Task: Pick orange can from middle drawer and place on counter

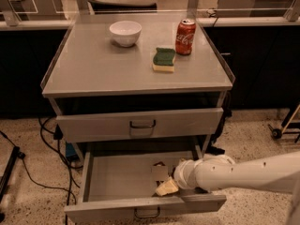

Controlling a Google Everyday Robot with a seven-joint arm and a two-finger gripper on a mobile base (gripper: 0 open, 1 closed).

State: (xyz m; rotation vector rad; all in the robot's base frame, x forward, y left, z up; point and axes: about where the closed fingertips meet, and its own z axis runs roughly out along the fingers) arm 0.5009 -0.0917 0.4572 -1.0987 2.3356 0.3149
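Note:
The middle drawer [119, 179] is pulled out at the bottom of the cabinet. The orange can lies inside it toward the right; only a small dark sliver of it [159, 164] shows. My gripper [163, 180] reaches into the drawer from the right on a white arm [234, 172] and sits right at the can, covering most of it. The counter [103, 64] is the flat grey top above.
On the counter stand a white bowl [125, 33], a green and yellow sponge [164, 60] and a red Coca-Cola can [185, 36]. The upper handled drawer [140, 124] is closed. Cables [42, 144] lie on the floor at the left.

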